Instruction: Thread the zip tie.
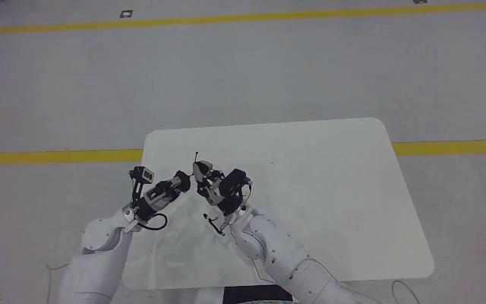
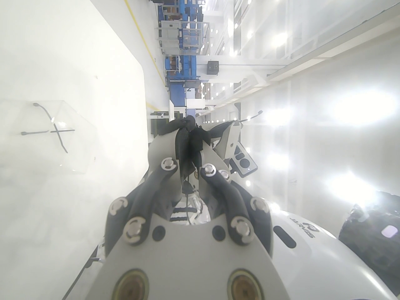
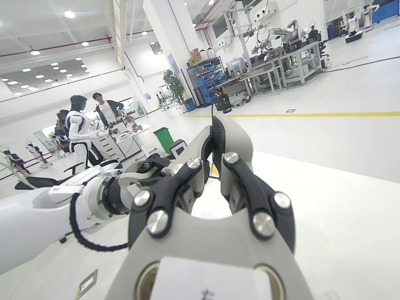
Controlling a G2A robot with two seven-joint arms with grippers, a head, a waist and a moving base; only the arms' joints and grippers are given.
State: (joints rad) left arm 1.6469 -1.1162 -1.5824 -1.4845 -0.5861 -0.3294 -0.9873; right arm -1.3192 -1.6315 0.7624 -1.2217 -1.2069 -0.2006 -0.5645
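Both pressed fully shut: right fingers [image 3: 237,138] pinching the zip tie [image 3: 212,107] along its strap, thin tail poking up past the tips; left fingers [image 2: 162,148] closed tight just beside, with no telling what, if anything, between them. Held up over the left part of the desk [image 1: 326,197], apart from the clear box [image 2: 18,113] with spare ties [image 2: 47,131] lying crossed inside. Looks like the lining-up step before feeding; calls next for bringing tail and head slot squarely in line, with fine moves, and for keeping the thin strap from bending aside.
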